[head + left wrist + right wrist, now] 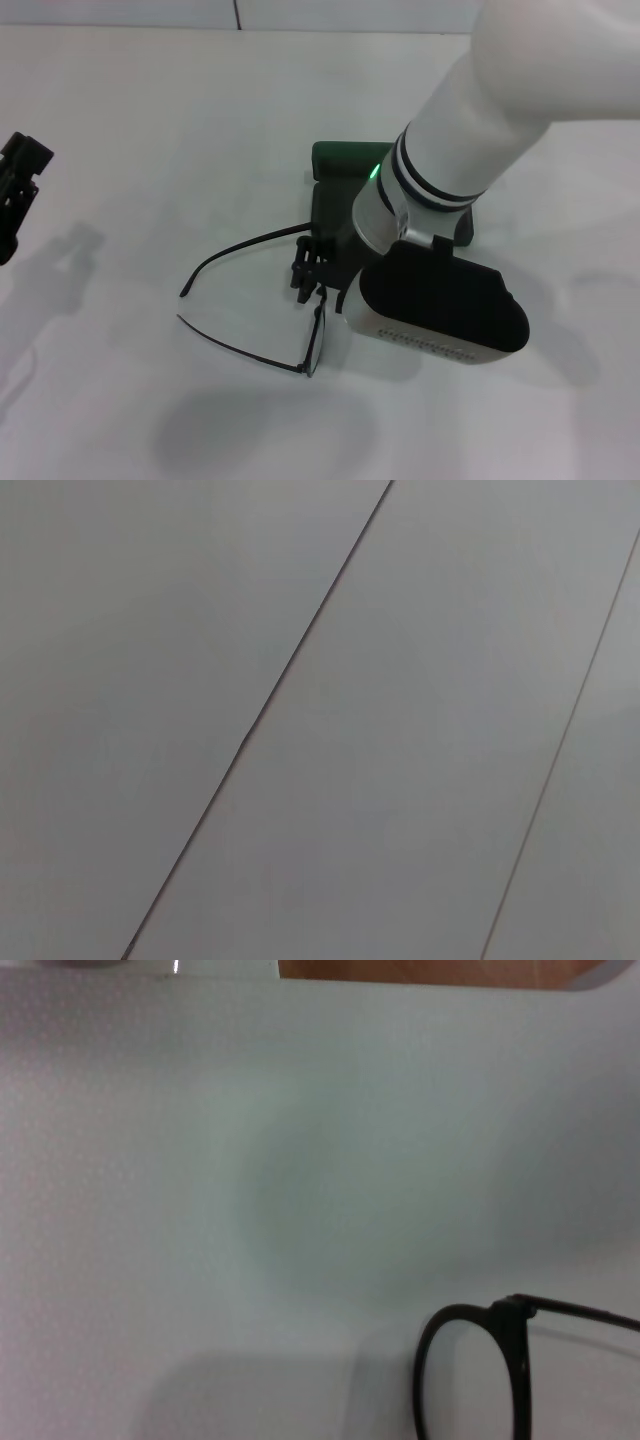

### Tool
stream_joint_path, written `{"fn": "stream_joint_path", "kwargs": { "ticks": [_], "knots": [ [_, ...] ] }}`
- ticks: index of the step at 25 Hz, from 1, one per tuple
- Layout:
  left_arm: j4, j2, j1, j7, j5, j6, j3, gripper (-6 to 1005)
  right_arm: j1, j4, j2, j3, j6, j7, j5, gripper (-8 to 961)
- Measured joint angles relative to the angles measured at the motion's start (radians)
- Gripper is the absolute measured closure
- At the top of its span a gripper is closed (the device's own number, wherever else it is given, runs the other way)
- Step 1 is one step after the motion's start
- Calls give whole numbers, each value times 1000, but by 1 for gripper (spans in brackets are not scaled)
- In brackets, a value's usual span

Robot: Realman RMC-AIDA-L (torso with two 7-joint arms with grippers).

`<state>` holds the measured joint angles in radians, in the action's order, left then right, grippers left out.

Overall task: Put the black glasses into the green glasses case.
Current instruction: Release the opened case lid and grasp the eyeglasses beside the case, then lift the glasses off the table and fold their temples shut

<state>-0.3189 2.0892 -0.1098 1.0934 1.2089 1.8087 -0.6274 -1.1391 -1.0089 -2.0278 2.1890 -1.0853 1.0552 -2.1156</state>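
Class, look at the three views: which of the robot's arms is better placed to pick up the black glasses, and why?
Right. The right gripper is at the black glasses, beside the green glasses case; the left gripper sits far off at the table's edge.

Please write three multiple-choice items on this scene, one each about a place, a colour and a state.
1. Where is the right gripper?
A. At the black glasses, in front of the green glasses case
B. Parked at the table's left edge
C. Beyond the case

2. What colour is the case?
A. Red
B. Dark green
C. White

3. How do the temple arms of the glasses lie?
A. Folded shut
B. Inside the case
C. Unfolded, spread over the table

Answers: 1 A, the head view shows it at the frame's near end; the left gripper sits at the left edge. 2 B, its visible corner is dark green. 3 C, both arms stretch leftward.
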Motion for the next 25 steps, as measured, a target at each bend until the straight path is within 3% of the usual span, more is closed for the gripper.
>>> {"fn": "stream_joint_path", "kwargs": {
  "ticks": [21,25],
  "knots": [
    [0,0,1,-1,2,-2,0,774,4,15,0,22,21,-17,13,729],
    [1,0,3,-1,2,-2,-1,775,8,2,0,22,19,-13,11,795]
  ]
}}
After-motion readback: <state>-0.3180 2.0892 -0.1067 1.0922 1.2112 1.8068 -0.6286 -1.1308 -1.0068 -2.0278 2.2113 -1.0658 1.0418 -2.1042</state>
